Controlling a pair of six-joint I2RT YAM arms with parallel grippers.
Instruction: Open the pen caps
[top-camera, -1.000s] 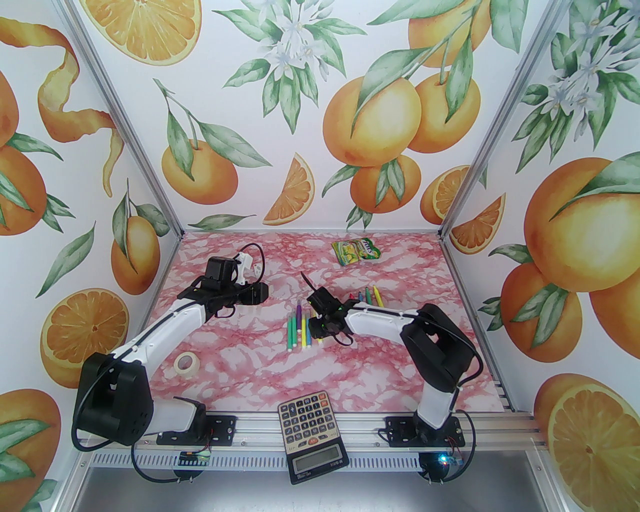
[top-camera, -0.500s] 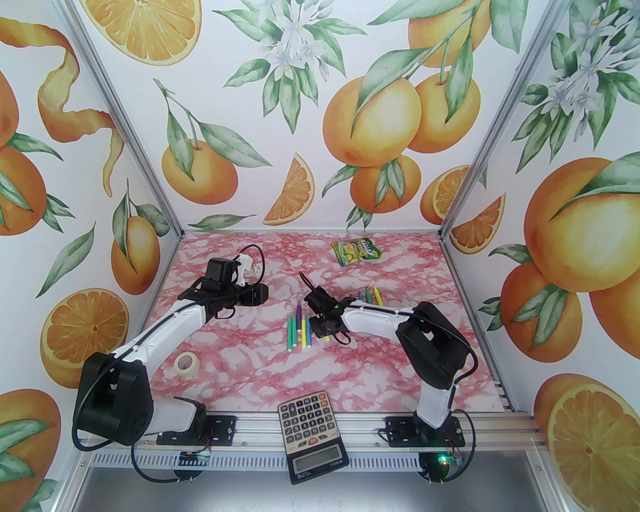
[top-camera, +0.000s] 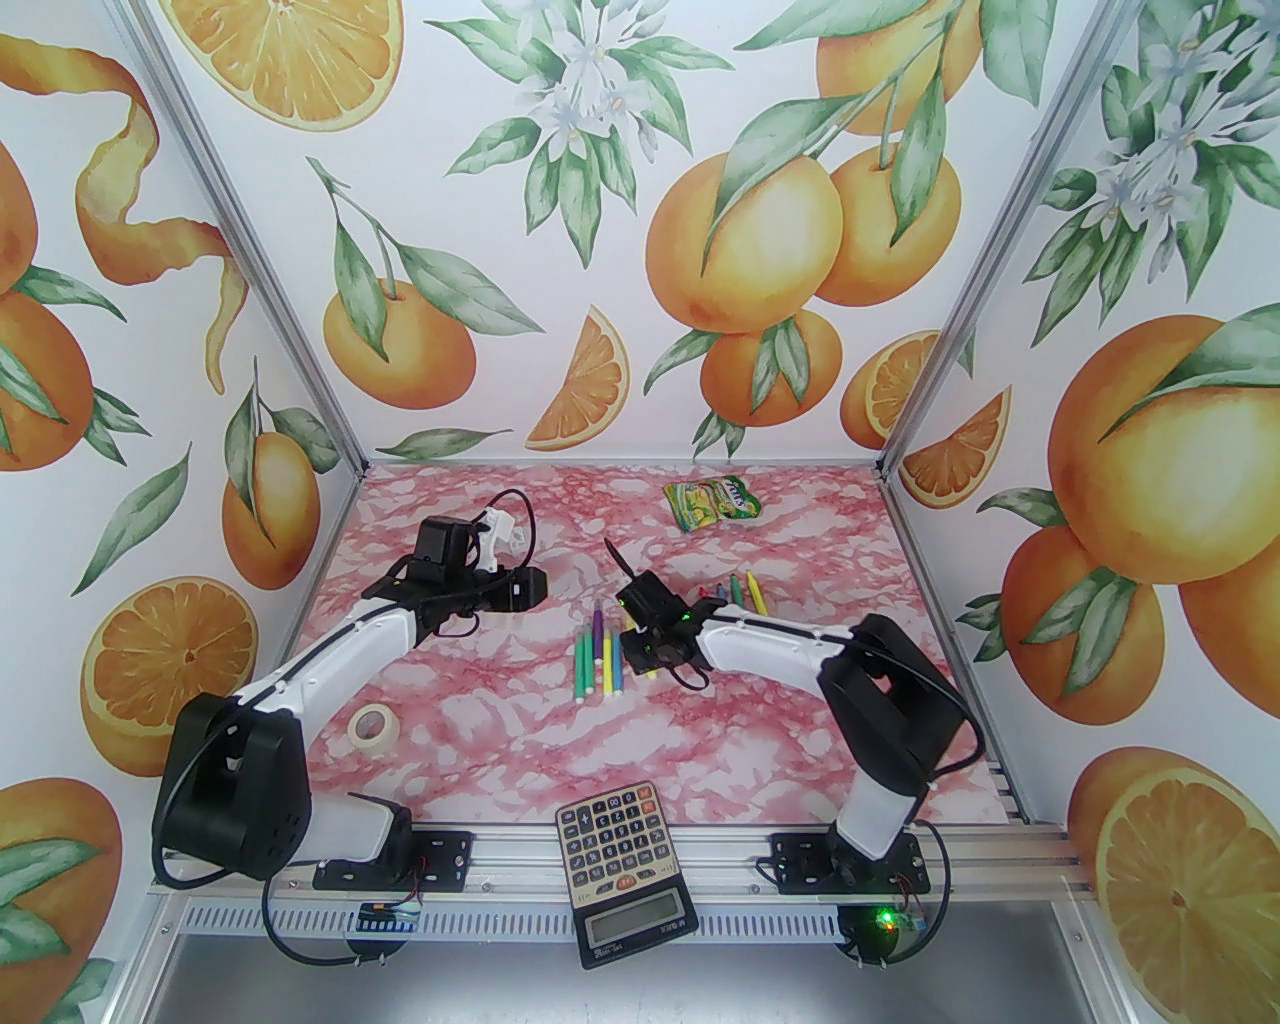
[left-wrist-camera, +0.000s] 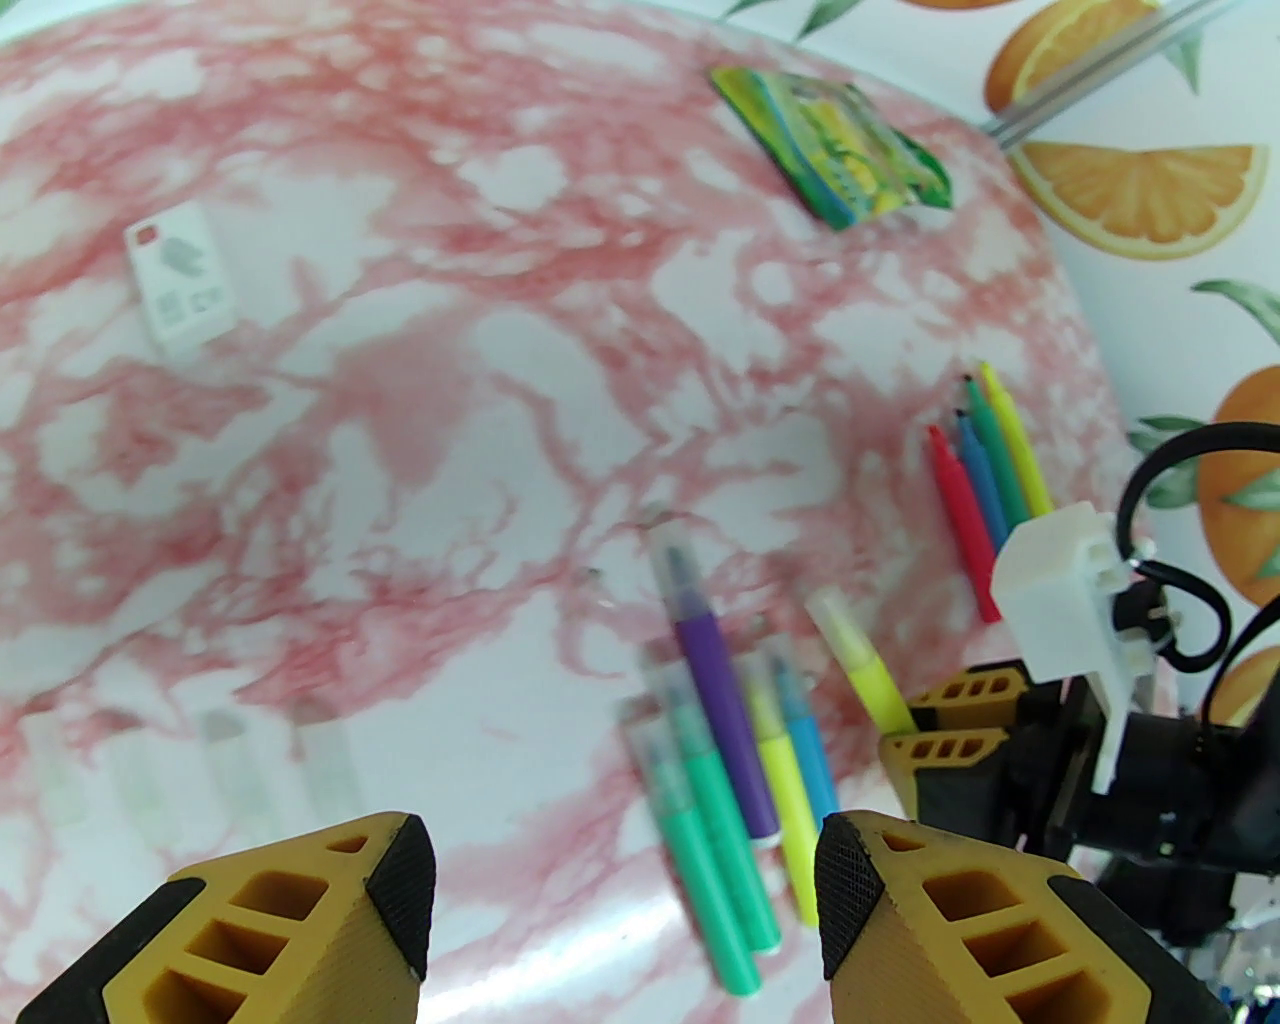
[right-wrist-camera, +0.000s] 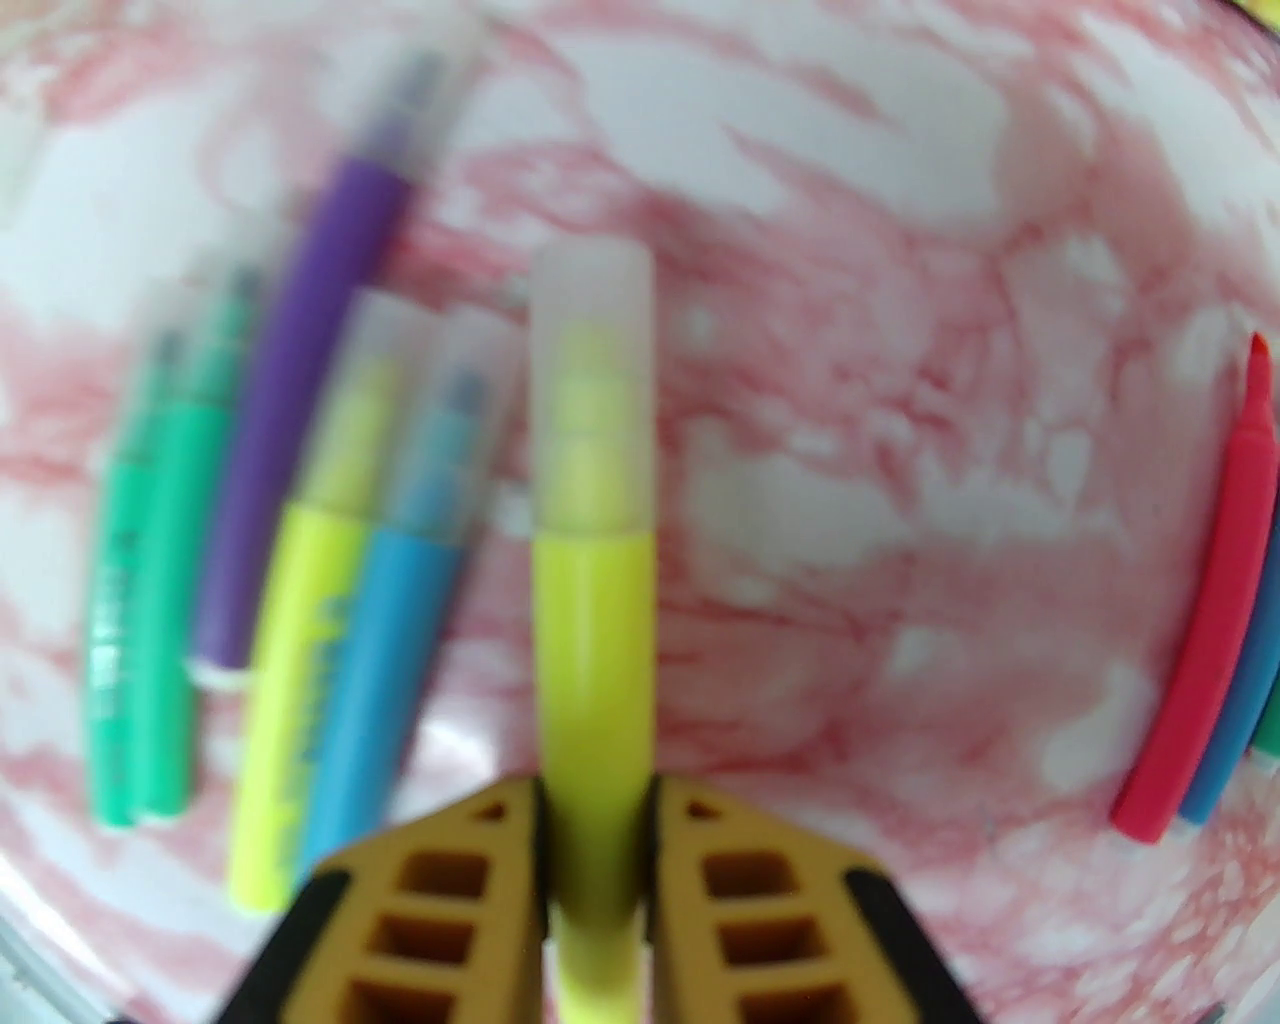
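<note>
Inside right gripper (right-wrist-camera: 597, 800), yellow pen (right-wrist-camera: 592, 620) clamped, tail hidden, clear cap (right-wrist-camera: 590, 300) blurred, left gripper (left-wrist-camera: 625, 860) apart.

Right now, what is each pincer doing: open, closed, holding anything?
Left pincer: open, empty.
Right pincer: closed on the yellow pen, cap on.

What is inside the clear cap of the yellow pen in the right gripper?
Inside the cap of the yellow pen, its yellow nib section shows through frosted plastic; the right gripper hides the pen's rear end.
</note>
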